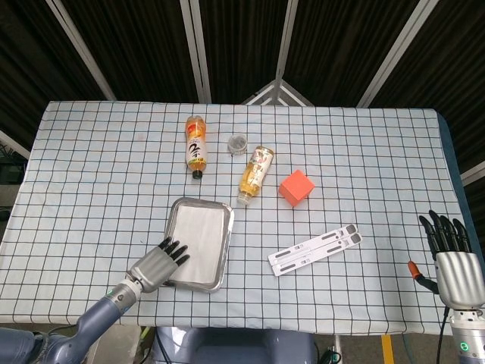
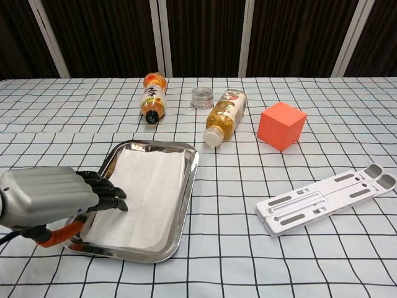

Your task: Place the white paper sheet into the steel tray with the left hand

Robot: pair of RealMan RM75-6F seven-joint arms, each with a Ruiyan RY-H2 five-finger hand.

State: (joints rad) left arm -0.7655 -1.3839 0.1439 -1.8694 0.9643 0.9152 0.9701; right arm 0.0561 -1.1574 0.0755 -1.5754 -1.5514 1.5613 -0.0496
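The white paper sheet (image 1: 199,236) (image 2: 144,192) lies flat inside the steel tray (image 1: 225,250) (image 2: 185,197) near the table's front left. My left hand (image 1: 154,265) (image 2: 56,198) hovers at the tray's near left corner, fingers stretched out over the rim and holding nothing. My right hand (image 1: 452,262) stands at the far right edge of the head view, fingers pointing up and apart, empty; the chest view does not show it.
Behind the tray lie two orange drink bottles (image 1: 195,145) (image 1: 255,174) and a small clear jar (image 1: 237,142). An orange cube (image 1: 296,186) (image 2: 281,125) sits right of them. A white folding stand (image 1: 314,249) (image 2: 326,197) lies to the tray's right.
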